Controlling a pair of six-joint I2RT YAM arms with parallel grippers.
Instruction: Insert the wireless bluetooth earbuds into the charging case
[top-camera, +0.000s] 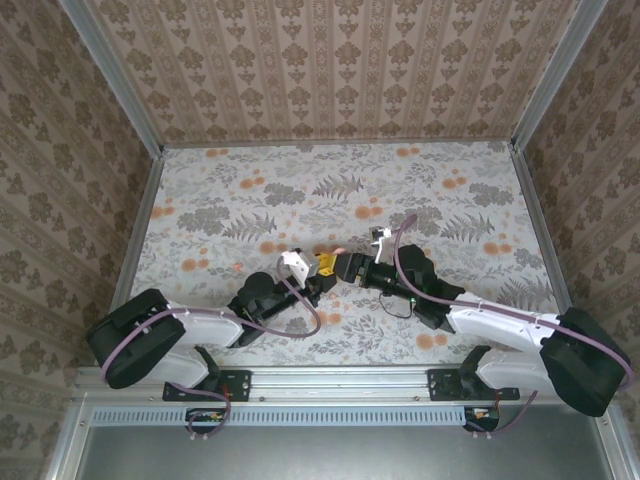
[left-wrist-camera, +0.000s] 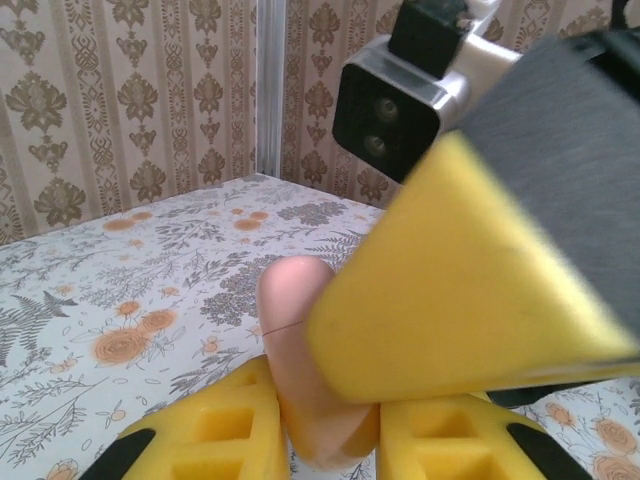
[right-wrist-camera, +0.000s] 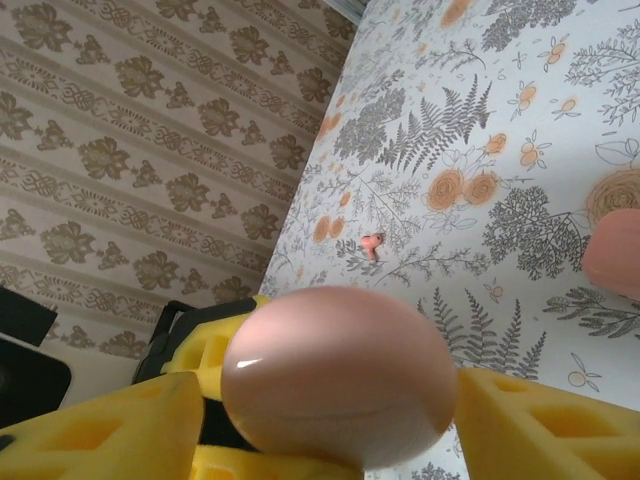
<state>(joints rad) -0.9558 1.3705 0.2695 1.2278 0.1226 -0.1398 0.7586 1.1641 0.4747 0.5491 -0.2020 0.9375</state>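
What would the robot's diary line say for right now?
left gripper: shut on charging case | right gripper: jaws flank case, grip unclear | earbud: loose on table

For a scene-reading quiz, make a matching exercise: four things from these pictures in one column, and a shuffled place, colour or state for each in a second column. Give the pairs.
Things
1. charging case
2. earbud
3. left gripper
4. tabletop

Places and states
A. tiny, lying loose by itself
B. printed with ferns and orange flowers
C. yellow fingers, shut
D. coral-pink, clamped between yellow fingers

Pairs: 1-D, 2-A, 3-C, 4-B
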